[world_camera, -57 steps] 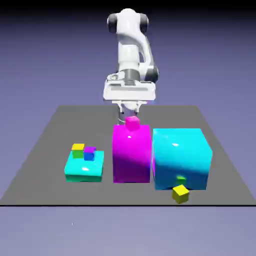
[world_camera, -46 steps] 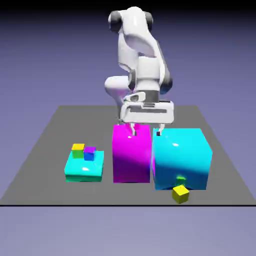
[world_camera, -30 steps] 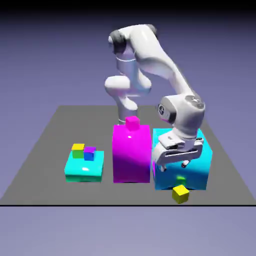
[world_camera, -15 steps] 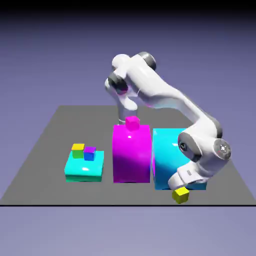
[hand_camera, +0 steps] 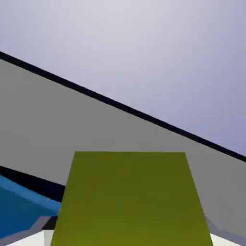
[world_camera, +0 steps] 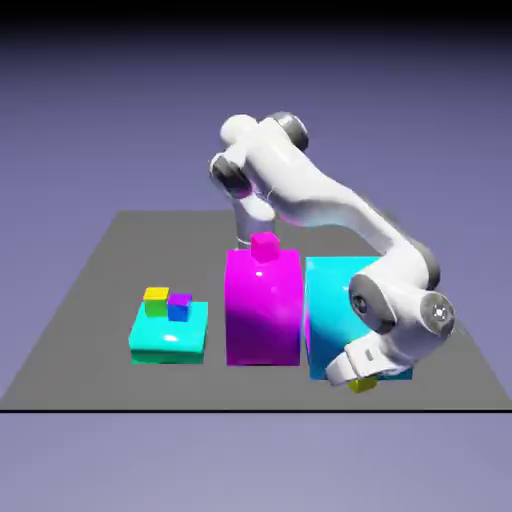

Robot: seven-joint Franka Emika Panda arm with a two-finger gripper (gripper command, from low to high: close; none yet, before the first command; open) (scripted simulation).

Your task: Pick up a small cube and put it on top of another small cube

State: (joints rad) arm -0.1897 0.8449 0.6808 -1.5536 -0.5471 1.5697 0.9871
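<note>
Near the table's (world_camera: pixel 80 385) front edge, the claw (world_camera: pixel 350 384) grips the yellow cube (hand_camera: pixel 129 202), probably light, stiff and best pinched mid-face

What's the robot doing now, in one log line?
gripper: shut on yellow cube | magenta cube: on magenta block

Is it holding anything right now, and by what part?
Yes, the yellow cube: the gripper has it by two opposite sides, one fingertip against each.

Yellow cube (world_camera: pixel 362 384) partly hidden, ext. view
</note>
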